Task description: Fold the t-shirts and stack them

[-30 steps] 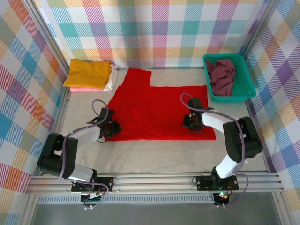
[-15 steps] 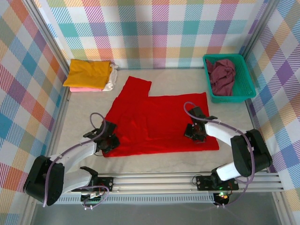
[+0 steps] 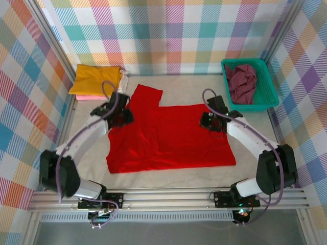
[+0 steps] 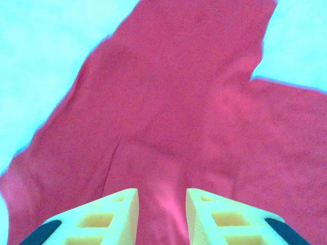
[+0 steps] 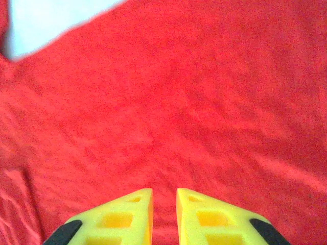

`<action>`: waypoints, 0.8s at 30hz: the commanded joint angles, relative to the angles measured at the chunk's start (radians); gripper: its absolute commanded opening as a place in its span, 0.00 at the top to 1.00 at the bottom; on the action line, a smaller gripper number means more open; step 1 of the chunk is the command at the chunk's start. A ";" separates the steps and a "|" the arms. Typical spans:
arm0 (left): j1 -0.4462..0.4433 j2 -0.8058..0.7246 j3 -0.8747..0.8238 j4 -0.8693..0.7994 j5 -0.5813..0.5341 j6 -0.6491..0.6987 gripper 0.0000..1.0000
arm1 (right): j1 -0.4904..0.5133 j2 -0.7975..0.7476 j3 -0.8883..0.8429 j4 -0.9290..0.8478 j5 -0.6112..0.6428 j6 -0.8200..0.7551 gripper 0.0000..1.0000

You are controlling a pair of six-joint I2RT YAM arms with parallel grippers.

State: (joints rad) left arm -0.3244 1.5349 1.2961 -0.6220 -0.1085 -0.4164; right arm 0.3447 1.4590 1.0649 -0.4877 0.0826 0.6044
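Plaid walls [image 3: 168, 35] in pastel checks close in a pale grey table [image 3: 168, 179], seen from above. At its middle, a red shirt [image 3: 168, 138] lies spread flat, with one sleeve [image 3: 145, 94] pointing to the far side.

From the near edge, the left arm reaches to the shirt's far left part, just below that sleeve. The left gripper [image 3: 120, 118] sits over the cloth there. In the left wrist view, its yellow fingers [image 4: 110, 214] stand a narrow gap apart above the red cloth. A crease runs up toward that gap, and nothing looks pinched.

On the other side, the right arm reaches to the shirt's far right edge, with the right gripper [image 3: 211, 122] over the cloth. In the right wrist view, its yellow fingers [image 5: 127, 214] are only a slit apart. Smooth red cloth lies flat under them, and they hold nothing.

A folded yellow shirt [image 3: 96, 80] sits on top of a stack in the far left corner. Beneath it, the edges of a pink shirt [image 3: 87, 96] and a white shirt [image 3: 121, 88] show.

Far right, a teal basket [image 3: 250, 108] holds a crumpled maroon shirt [image 3: 241, 84].
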 commanded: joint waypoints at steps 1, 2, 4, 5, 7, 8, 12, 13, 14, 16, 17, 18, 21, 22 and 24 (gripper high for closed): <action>0.039 0.220 0.271 -0.022 0.026 0.165 0.68 | -0.026 0.055 0.065 0.064 -0.040 -0.061 0.80; 0.041 0.295 0.364 -0.036 0.011 0.180 0.68 | -0.028 0.064 0.077 0.076 -0.044 -0.067 0.80; 0.045 0.470 0.586 -0.083 -0.001 0.209 0.67 | -0.029 0.079 0.098 0.097 -0.069 -0.083 0.77; 0.044 0.540 0.667 -0.098 -0.015 0.216 0.67 | -0.029 0.081 0.103 0.101 -0.078 -0.085 0.77; 0.051 0.693 0.861 -0.137 -0.019 0.215 0.67 | -0.029 0.074 0.081 0.132 -0.104 -0.086 0.76; 0.052 0.754 0.933 -0.157 -0.030 0.214 0.67 | -0.029 0.069 0.067 0.143 -0.111 -0.085 0.75; 0.054 0.997 1.255 -0.238 -0.064 0.212 0.67 | -0.029 0.051 0.017 0.159 -0.138 -0.097 0.75; 0.055 1.047 1.310 -0.252 -0.072 0.212 0.67 | -0.029 0.047 0.005 0.164 -0.143 -0.100 0.75; 0.057 1.080 1.354 -0.254 -0.086 0.212 0.67 | -0.030 0.042 -0.008 0.167 -0.147 -0.105 0.75; 0.066 1.106 1.360 -0.219 -0.103 0.212 0.63 | -0.029 0.027 -0.031 0.171 -0.156 -0.110 0.75; 0.070 1.118 1.358 -0.194 -0.114 0.212 0.60 | -0.029 0.020 -0.047 0.179 -0.159 -0.110 0.75; 0.075 1.128 1.358 -0.174 -0.128 0.209 0.57 | -0.030 0.011 -0.064 0.186 -0.163 -0.107 0.75; 0.096 1.171 1.364 -0.128 -0.100 0.189 0.52 | -0.030 -0.009 -0.101 0.213 -0.180 -0.106 0.74; 0.105 1.183 1.364 -0.120 -0.086 0.171 0.52 | -0.029 -0.012 -0.111 0.220 -0.190 -0.106 0.74; 0.120 1.203 1.364 -0.105 -0.055 0.134 0.52 | -0.030 -0.017 -0.123 0.235 -0.204 -0.106 0.74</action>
State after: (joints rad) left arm -0.2401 2.7121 2.6251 -0.7605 -0.1886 -0.2340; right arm 0.3134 1.4719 0.9577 -0.3134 -0.0803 0.5140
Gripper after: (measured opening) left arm 0.476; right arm 0.257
